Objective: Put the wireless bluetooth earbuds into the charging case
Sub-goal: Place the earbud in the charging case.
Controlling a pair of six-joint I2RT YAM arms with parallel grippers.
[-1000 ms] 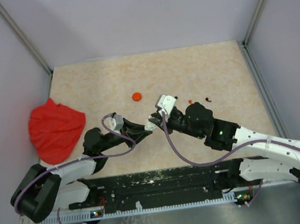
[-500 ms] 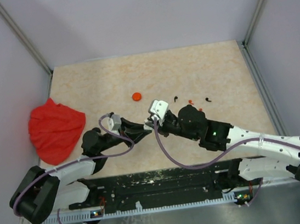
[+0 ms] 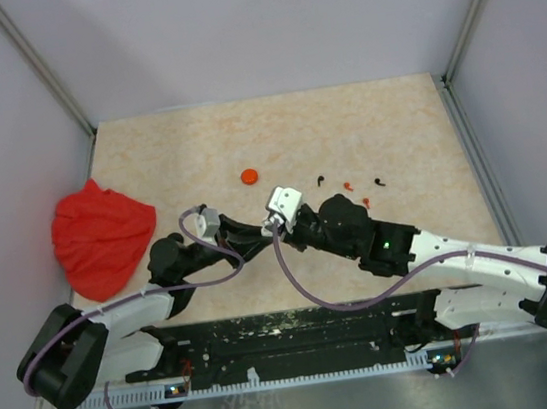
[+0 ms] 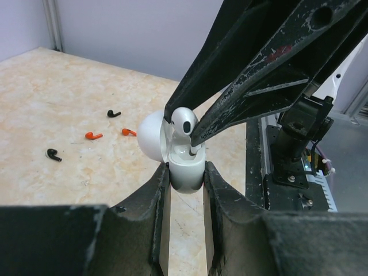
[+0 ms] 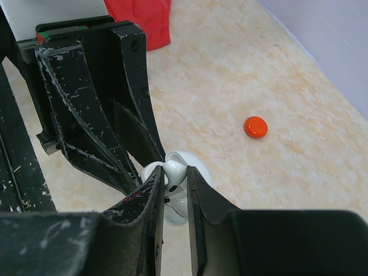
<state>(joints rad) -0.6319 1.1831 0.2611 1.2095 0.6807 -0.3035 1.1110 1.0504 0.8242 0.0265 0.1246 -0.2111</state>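
My right tool (image 5: 174,175) pinches a white earbud (image 4: 185,122), stem down into the open case (image 4: 152,135) clamped in my left tool (image 4: 185,172).

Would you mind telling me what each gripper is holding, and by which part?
The left gripper clamps the open charging case by its lower body. The right gripper pinches a white earbud by its bulbous head, stem pointing into the case.

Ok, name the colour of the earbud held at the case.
The earbud is white; left wrist view.
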